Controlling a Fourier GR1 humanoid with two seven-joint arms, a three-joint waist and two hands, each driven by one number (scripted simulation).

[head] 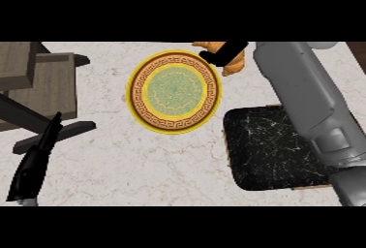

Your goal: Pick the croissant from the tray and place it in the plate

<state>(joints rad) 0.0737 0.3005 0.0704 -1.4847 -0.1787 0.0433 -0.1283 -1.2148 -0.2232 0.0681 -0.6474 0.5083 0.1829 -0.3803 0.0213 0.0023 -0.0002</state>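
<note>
While the right hand (227,52) is curled round the croissant (233,65), it sits just past the plate's (174,91) upper-right rim, long axis running diagonally from upper left to lower right, off the black tray (275,150). Left hand (36,163) rests straight-fingered, lower-left of the plate.

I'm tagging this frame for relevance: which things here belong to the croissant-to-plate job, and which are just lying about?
Belongs to the job:
croissant, held in the right hand just past the plate's far right rim
plate, nothing on it
tray, black

Just there:
wooden shelf, at left
left hand, resting at lower left
</note>
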